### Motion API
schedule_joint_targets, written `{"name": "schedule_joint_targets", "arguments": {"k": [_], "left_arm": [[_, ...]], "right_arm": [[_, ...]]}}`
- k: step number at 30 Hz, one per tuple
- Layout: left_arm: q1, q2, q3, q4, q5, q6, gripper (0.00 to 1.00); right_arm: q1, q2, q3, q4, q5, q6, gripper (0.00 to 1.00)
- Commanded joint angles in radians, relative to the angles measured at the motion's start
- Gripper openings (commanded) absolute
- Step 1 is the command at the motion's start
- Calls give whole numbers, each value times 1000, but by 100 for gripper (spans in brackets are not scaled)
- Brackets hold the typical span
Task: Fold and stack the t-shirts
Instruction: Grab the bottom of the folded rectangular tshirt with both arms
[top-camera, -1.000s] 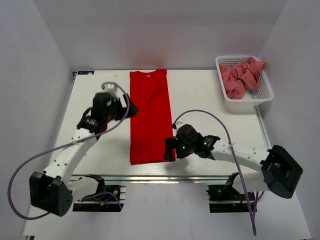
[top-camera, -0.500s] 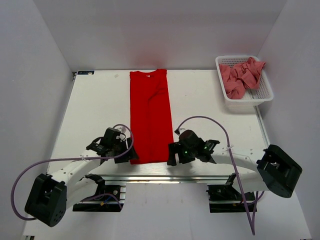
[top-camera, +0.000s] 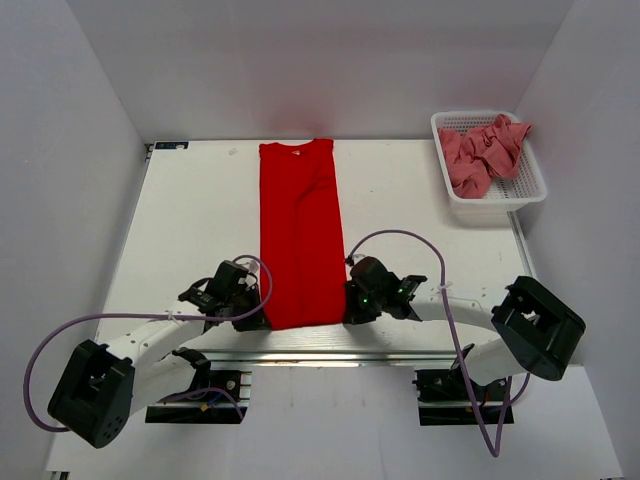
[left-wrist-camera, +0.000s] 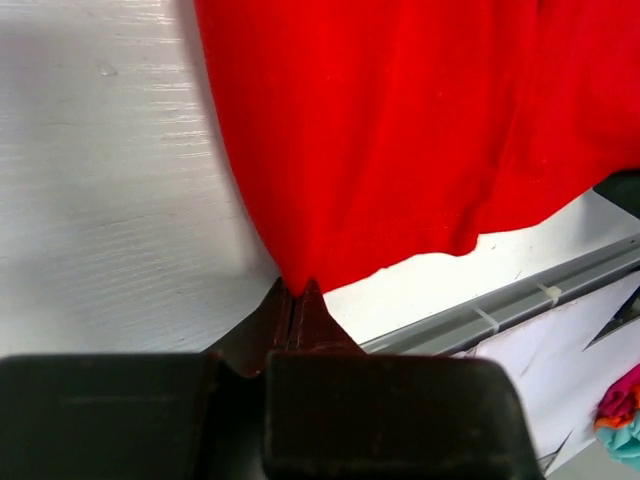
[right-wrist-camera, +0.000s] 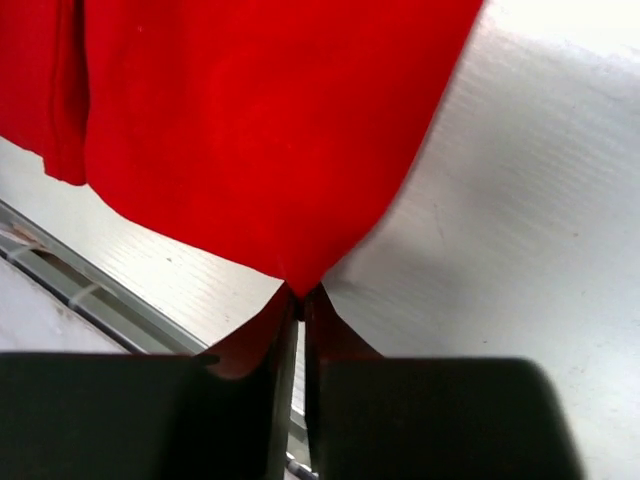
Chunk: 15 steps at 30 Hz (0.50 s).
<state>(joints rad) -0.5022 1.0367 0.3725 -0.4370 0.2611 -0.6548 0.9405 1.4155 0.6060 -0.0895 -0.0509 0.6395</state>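
A bright red t-shirt (top-camera: 300, 235) lies folded into a long strip down the middle of the table, collar at the far end. My left gripper (top-camera: 262, 320) is shut on its near left hem corner; in the left wrist view the red cloth (left-wrist-camera: 400, 130) is pinched at the gripper (left-wrist-camera: 295, 290) tips. My right gripper (top-camera: 345, 312) is shut on the near right hem corner, and the right wrist view shows the cloth (right-wrist-camera: 270, 130) drawn into the closed gripper (right-wrist-camera: 300, 293). Dusty salmon pink t-shirts (top-camera: 482, 150) lie crumpled in the basket.
A white mesh basket (top-camera: 530, 190) stands at the table's far right corner. The metal rail of the table's near edge (top-camera: 320, 345) runs just on the near side of both grippers. Grey walls close in the table on three sides.
The left arm swung from the shirt's far left side down to the near hem. The right gripper came down onto the right hem corner. Both grippers closed on the cloth.
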Motion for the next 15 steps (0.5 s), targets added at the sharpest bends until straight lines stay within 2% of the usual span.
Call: {"name": "schedule_joint_targets", "arguments": {"k": [1,2,15], "left_arm": [[-6,-18,34,-3,-14,3,0],[-6,-18,55,6,-14,3,0],[14,52,301,63,-56,53,0]], "right_arm": [[-8,0,37,5,37,-24,6],[-6,-1,52,5,42,-30,0],[-49,14,221,-1,273,-104,0]]}}
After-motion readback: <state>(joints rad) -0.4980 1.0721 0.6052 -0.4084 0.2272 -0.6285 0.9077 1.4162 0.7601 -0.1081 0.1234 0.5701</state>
